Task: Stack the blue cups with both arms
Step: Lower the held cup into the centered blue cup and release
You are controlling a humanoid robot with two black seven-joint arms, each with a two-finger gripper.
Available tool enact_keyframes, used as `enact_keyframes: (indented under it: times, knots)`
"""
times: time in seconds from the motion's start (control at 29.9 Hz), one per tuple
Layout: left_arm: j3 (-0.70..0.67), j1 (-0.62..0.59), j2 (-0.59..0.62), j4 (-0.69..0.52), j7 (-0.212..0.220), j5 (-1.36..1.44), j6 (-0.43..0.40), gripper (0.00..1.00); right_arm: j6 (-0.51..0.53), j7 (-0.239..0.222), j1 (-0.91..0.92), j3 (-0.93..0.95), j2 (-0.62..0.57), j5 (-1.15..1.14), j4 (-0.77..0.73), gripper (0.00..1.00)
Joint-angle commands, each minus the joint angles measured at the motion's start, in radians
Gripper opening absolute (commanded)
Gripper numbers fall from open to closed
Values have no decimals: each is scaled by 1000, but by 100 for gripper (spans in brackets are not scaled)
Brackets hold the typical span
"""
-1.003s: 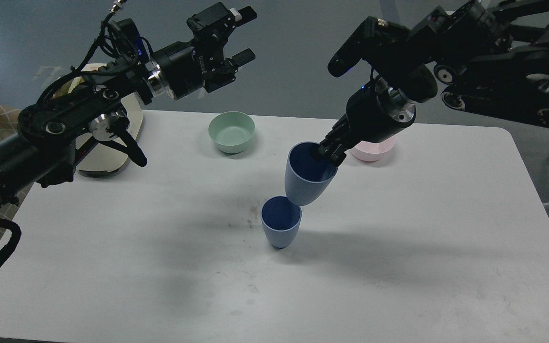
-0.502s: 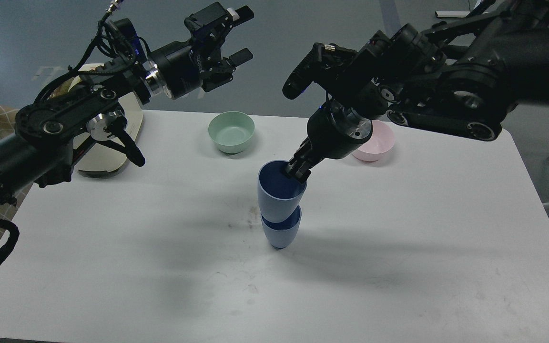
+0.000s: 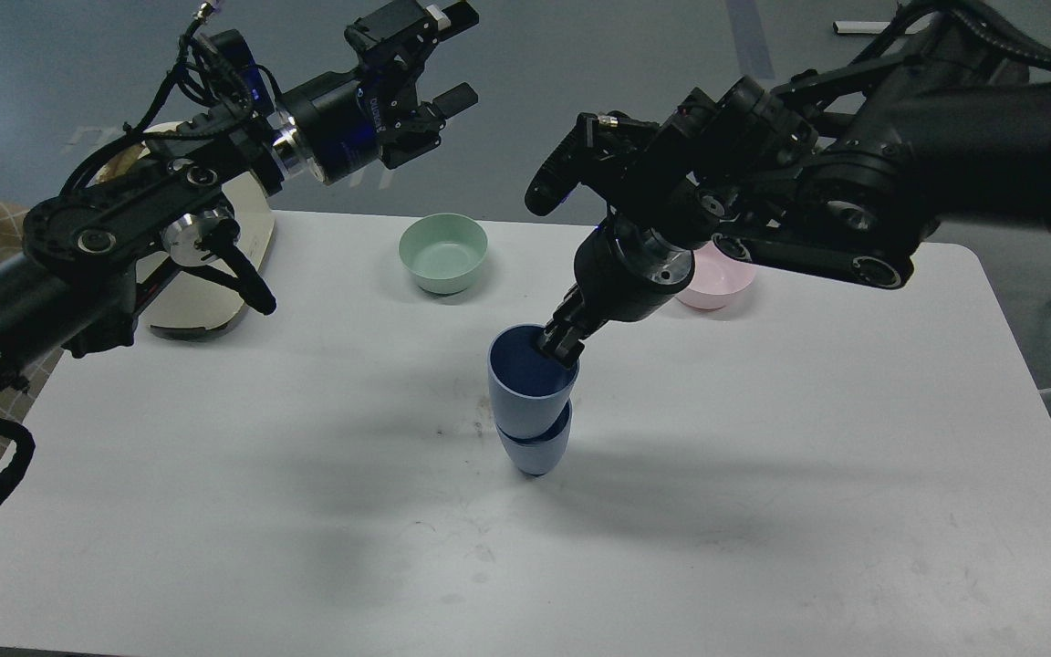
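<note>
Pale-blue plastic upper cup [image 3: 525, 388] sits nested in the matching lower cup [image 3: 539, 452] mid-table [image 3: 215, 511]; the angled right pincer [image 3: 560, 346] clamps its rim. Raised left pincer [image 3: 443, 57] hangs apart, empty.

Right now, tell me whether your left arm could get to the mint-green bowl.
Probably yes: the left end effector hangs open above and behind the mint-green bowl, with nothing between them.

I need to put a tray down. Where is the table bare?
Bare: the whole near half of the table, below the stacked blue cups. Crowded: centre back, with the right gripper, mint-green bowl and pink bowl.
</note>
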Motion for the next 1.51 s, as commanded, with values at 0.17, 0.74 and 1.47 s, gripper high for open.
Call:
enact_keyframes:
  times: [0.17, 0.74, 1.47]
  knots:
    - [-4, 0, 1, 0, 0, 0, 0, 97, 0, 0, -13, -9, 3, -1, -17, 0]
    - [-5, 3, 0, 0, 0, 0, 0, 97, 0, 0, -27, -35, 3, 1, -18, 0]
    - [-7, 8, 1, 0, 0, -1, 0, 97, 0, 0, -41, -31, 3, 5, -29, 53]
